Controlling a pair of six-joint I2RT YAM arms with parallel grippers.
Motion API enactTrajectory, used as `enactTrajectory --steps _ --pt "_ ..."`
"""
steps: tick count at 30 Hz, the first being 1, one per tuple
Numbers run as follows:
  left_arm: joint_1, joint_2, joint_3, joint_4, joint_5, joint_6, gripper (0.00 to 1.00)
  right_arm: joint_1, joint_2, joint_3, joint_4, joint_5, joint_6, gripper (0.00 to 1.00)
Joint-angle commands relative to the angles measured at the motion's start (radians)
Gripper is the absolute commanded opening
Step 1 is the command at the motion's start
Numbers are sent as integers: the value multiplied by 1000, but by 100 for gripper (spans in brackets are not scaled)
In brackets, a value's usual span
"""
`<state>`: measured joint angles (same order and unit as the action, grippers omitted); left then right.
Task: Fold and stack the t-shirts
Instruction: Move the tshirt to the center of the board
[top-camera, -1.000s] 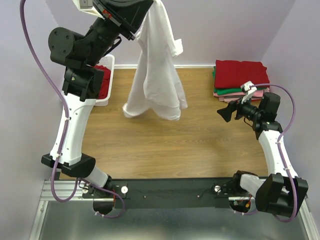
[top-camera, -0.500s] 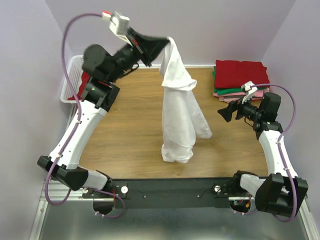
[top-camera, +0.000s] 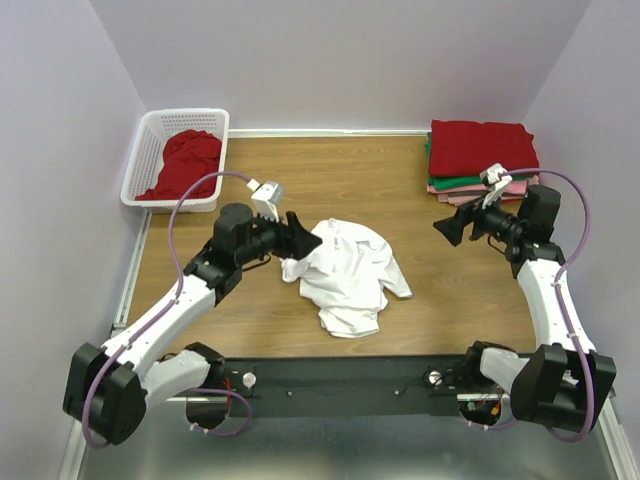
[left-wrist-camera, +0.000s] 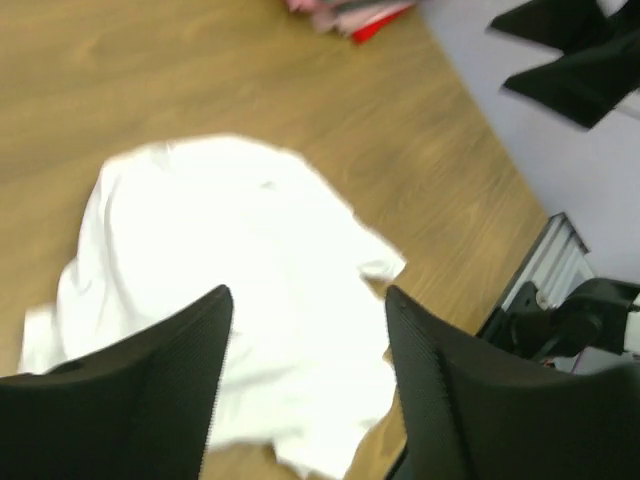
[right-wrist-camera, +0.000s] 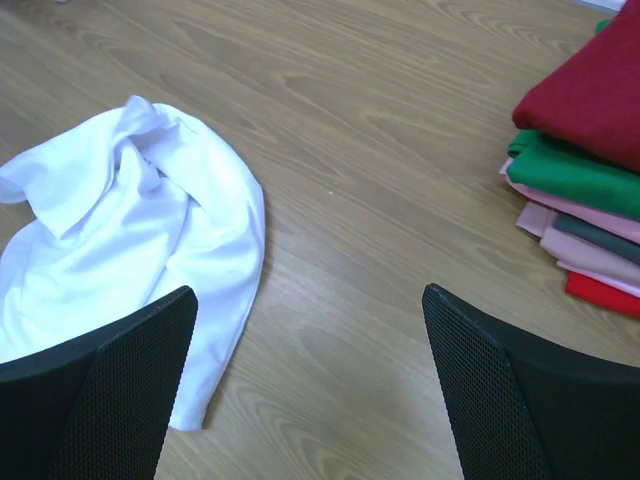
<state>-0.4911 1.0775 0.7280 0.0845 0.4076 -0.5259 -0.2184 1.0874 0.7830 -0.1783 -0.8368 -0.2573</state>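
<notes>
Two sets of jaws gape empty; white t-shirt (top-camera: 350, 275) crumpled on table (top-camera: 470, 290). Basket (top-camera: 138, 165) with red shirt (top-camera: 185, 165) only in top view.

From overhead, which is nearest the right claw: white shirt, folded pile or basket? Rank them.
1. Folded pile, just behind the right gripper, far right.
2. White shirt, crumpled mid-table.
3. Basket, far left corner.

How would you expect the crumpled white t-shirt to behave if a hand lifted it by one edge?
Probably floppy: the white t-shirt lies in loose folds, so it should drape. Pushed across the wooden table, it would likely bunch rather than slide.
</notes>
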Motion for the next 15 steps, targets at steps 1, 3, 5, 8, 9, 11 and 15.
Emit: enactTrajectory --steps 1,3,5,8,9,11,15 --pt "-3 -140 -48 -83 -130 18 75 -10 11 -30 -24 -99 -45 100" --pt "-3 -218 -42 -176 -240 36 78 -9 16 -36 -29 -142 -62 100" --pt "-1 -283 -38 -210 -315 58 79 -9 25 -42 -36 -169 -71 100" --pt "0 -349 -61 -236 -343 63 80 -9 38 -44 -59 -217 -99 100" --pt "0 -361 -73 -235 -342 58 80 -9 46 -42 -67 -226 -112 100" --pt "2 -393 -120 -224 -326 18 80 -7 60 -37 -93 -257 -129 100" --pt "-1 -438 -211 -158 -256 -58 80 10 118 -2 -159 -275 -183 100"
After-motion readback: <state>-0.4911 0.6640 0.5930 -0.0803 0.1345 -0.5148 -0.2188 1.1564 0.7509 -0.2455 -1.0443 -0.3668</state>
